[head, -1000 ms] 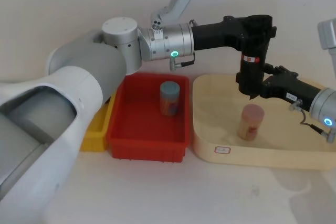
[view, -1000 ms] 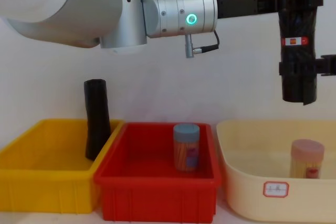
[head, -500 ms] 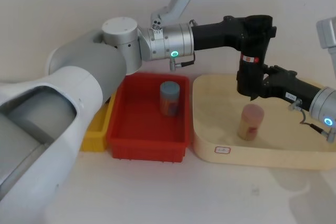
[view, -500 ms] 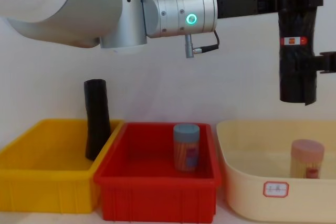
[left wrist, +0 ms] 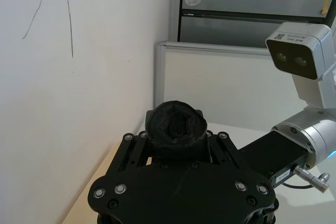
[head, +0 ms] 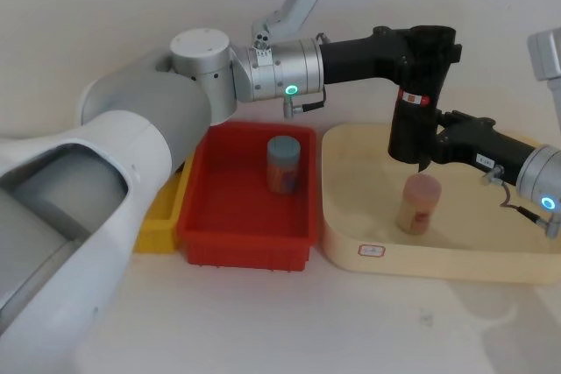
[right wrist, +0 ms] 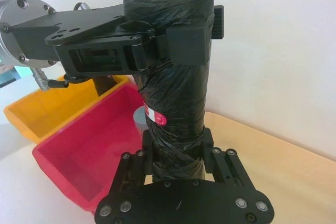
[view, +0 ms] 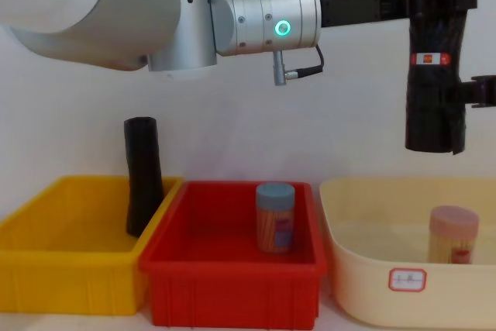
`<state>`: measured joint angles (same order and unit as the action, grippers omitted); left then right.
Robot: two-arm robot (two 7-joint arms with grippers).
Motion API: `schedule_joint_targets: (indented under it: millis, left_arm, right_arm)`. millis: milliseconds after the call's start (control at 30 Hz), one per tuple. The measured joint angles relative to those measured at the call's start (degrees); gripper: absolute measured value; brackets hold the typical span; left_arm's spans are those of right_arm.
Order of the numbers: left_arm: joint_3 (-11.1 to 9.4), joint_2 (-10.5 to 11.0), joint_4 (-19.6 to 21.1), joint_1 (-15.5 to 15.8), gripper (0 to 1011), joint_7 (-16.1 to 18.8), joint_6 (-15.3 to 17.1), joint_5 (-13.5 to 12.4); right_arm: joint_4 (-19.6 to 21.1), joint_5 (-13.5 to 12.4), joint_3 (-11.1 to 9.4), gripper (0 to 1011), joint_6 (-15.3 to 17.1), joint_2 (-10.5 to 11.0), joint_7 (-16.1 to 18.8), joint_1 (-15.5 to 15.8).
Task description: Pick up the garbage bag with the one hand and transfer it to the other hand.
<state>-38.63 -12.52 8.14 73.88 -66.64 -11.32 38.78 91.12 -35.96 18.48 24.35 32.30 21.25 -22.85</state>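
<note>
Reaching across from the far side of the red bin (head: 245, 247), the left arm carries its green-ringed left gripper (head: 429, 45) high above the cream tray (head: 438, 264), jaws clamped on the top end of the garbage bag (head: 410, 124). The roll hangs upright over the tray's rear left part, clear of the floor of the tray. The blue-ringed right gripper (right wrist: 176, 140) comes in over the tray's right side and is closed against the roll's lower part, one finger on each side, below the red-and-white label band (view: 434, 59).

Both tools hold one roll, so I judge the handover to be at its middle. The risk: if the left gripper lets go before the right one bites firmly enough, the crinkly plastic could slide through and drop. It would likely land on the pink-lidded jar (head: 418, 205), which stands in the tray just beneath. If either arm pulls while both clamp, the roll could twist or its outer layers could peel loose.

How hard the right fingers press cannot be read; their contact faces are covered by the roll. The right arm is cut off at the tray's right. A yellow bin (view: 62, 277) beyond the red bin holds a taller black roll (view: 143, 184), its foot hidden by the wall. The blue-lidded jar (head: 282, 165) in the red bin has print too small to read
</note>
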Motion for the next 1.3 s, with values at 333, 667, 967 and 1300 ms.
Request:
schedule_joint_targets:
  millis: [333,667,967,1300]
  left_arm:
    - [0.0,0.0,0.0,0.0,371,0.0,0.0,0.0]
    - [0.0,0.0,0.0,0.0,559,0.0,0.0,0.0]
    - [0.0,0.0,0.0,0.0,841,0.0,0.0,0.0]
    - [0.0,0.0,0.0,0.0,1001,0.0,0.0,0.0]
  right_arm:
    - [0.1,0.0,0.0,507,0.0,0.1,0.0,0.0]
    - [0.1,0.0,0.1,507,-0.1,0.1,0.0,-0.1]
    - [-1.1,0.8,-0.3,507,-0.1,0.0,-2.3,-0.9]
    - [-4.4,2.2,-1.9,506,0.1,-1.0,-6.9,-2.5]
